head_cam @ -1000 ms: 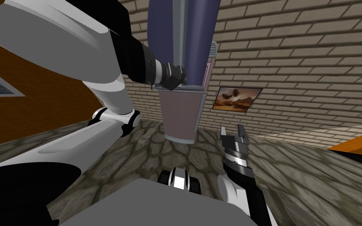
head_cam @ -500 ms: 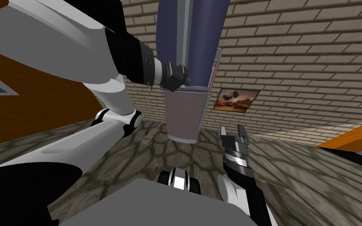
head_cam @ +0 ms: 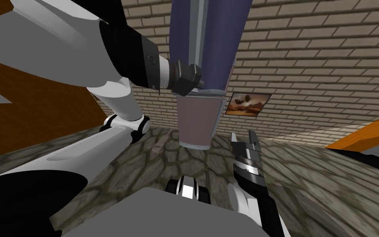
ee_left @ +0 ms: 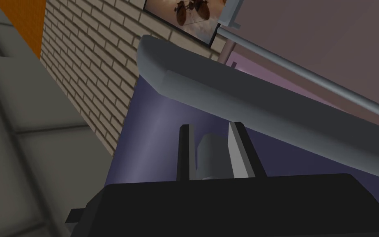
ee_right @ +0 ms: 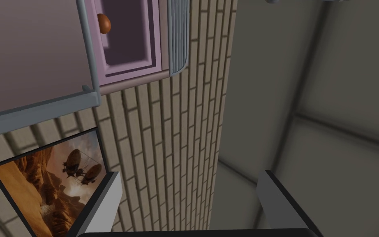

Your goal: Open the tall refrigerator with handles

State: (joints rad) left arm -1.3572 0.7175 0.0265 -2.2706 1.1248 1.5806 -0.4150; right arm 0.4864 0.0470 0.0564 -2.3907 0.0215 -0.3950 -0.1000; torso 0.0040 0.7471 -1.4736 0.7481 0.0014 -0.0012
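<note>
The tall refrigerator has a blue-purple upper door (head_cam: 217, 41) with a grey vertical handle (head_cam: 199, 33), and a mauve lower door (head_cam: 197, 119). My left gripper (head_cam: 199, 80) is at the lower end of that handle. In the left wrist view the left gripper (ee_left: 209, 152) is shut on the handle's short grey post, and the grey trim runs along the blue door's bottom edge. The upper door stands ajar; the right wrist view shows the pale pink interior (ee_right: 131, 37). My right gripper (head_cam: 243, 138) hangs open to the right of the lower door, holding nothing.
A brick wall (head_cam: 308, 61) with a framed picture (head_cam: 248, 103) stands behind the refrigerator. An orange wall (head_cam: 40, 107) is on the left. The floor (head_cam: 164, 156) is stone-patterned. A small brown round object (ee_right: 104, 24) sits inside the refrigerator.
My left hand has moved to the right with the handle in its grip, and the upper door has swung a little further out. The right arm has not moved.
</note>
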